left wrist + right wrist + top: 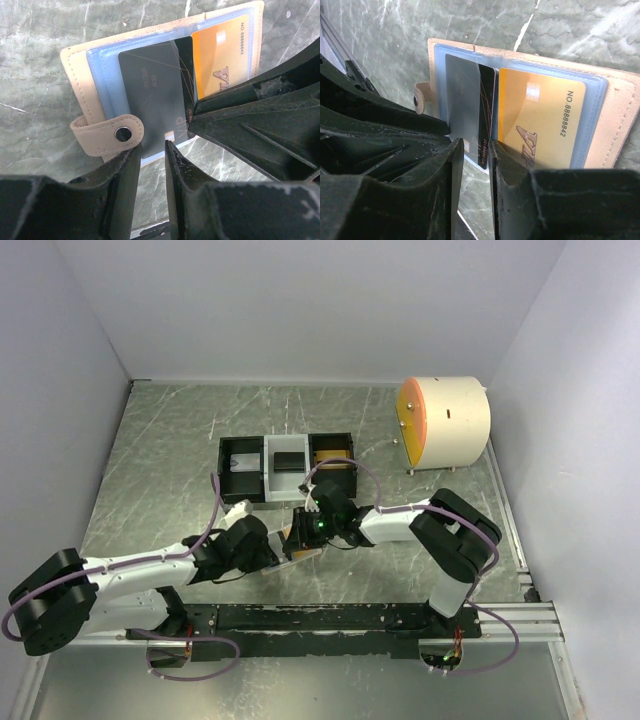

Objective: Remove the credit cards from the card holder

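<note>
Low and centre in the overhead view, the card holder (pixel 300 543) lies open on the worktop (pixel 160 470), and both tools meet over it. Its pale blue inner faces show two cards. A black card, looking grey through the plastic, sits in the left sleeve and a gold card (pixel 535 120) in the right. The black card's bare side shows at the fold between them, slid sideways out of its sleeve.

The right tool (pixel 476 145) sits at that exposed side, jaws a narrow slit apart, with the card's end showing in the slit; no pinch is visible. The left tool (pixel 152 150) is at the holder's lower edge just beside the snap strap (pixel 107 135). Its jaws also stand a narrow slit apart, clamped on nothing I can make out.

I judge the cards light, stiff and slick, best taken by a protruding edge and drawn straight along the sleeve. The holder looks thin, floppy and light, so it will likely drag along unless it is pinned near the strap.
</note>
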`<action>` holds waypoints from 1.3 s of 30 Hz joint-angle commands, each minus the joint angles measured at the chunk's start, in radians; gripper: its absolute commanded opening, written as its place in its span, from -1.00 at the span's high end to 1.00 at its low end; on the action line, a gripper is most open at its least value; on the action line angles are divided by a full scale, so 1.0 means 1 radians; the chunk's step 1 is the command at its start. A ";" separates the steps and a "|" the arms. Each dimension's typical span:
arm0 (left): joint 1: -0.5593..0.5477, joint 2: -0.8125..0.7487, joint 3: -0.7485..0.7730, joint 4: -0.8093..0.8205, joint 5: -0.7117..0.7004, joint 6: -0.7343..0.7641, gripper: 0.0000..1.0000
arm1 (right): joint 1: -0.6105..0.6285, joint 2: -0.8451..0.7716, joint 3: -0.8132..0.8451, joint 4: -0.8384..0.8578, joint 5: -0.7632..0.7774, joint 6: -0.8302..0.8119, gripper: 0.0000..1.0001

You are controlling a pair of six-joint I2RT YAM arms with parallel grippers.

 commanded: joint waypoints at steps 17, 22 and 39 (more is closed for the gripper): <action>0.007 0.032 0.005 -0.078 0.010 0.028 0.35 | -0.011 0.028 -0.062 0.112 -0.057 0.081 0.56; 0.007 0.017 -0.002 -0.078 0.011 0.029 0.36 | -0.028 0.049 -0.081 0.207 -0.120 0.137 0.71; 0.007 -0.009 0.039 -0.083 -0.036 0.088 0.22 | -0.031 0.070 -0.066 0.030 0.020 0.042 0.47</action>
